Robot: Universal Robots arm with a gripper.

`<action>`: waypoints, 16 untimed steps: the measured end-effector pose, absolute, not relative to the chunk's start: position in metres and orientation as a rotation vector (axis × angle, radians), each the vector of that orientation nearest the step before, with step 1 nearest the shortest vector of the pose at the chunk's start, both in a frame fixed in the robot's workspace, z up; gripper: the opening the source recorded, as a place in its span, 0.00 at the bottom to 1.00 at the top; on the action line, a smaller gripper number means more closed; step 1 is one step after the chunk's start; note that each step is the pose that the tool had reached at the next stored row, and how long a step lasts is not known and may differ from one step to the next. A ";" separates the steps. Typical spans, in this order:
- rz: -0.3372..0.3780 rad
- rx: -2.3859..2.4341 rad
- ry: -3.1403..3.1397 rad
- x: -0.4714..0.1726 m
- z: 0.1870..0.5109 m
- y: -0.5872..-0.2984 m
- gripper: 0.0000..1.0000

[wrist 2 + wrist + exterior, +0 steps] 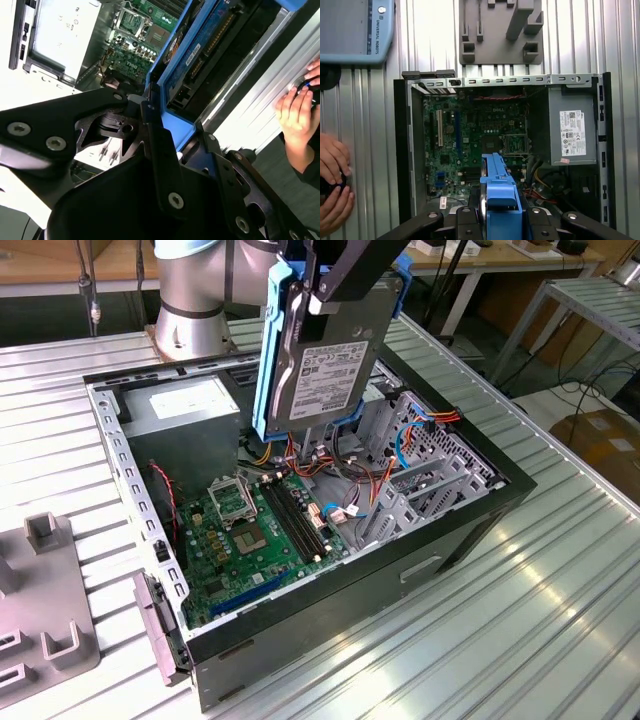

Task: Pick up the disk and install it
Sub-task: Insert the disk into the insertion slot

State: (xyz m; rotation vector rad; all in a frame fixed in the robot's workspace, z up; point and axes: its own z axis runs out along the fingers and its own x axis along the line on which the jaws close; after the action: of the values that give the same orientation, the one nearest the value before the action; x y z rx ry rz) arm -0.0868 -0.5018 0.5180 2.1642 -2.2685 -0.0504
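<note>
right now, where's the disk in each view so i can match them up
Exterior view: the disk hangs upright, label toward the camera, above the open computer case.
Second wrist view: the disk is seen edge-on, with the motherboard behind it.
First wrist view: the disk's blue rail juts out over the motherboard.
Shared landmark: the grey power supply box with its white label.

Top of the disk [325, 365] behind the gripper [325, 298]; arm [195, 285] partly beyond the exterior view's edge.
</note>
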 end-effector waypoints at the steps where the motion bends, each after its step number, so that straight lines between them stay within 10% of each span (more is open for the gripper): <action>1: -0.050 2.164 -2.269 -0.087 0.518 -0.502 0.37; 16: -0.050 2.164 -2.268 -0.087 0.518 -0.507 0.37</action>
State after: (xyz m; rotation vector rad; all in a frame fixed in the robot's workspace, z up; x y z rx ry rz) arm -0.0867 -0.5067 0.5180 2.1642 -2.2684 -0.0503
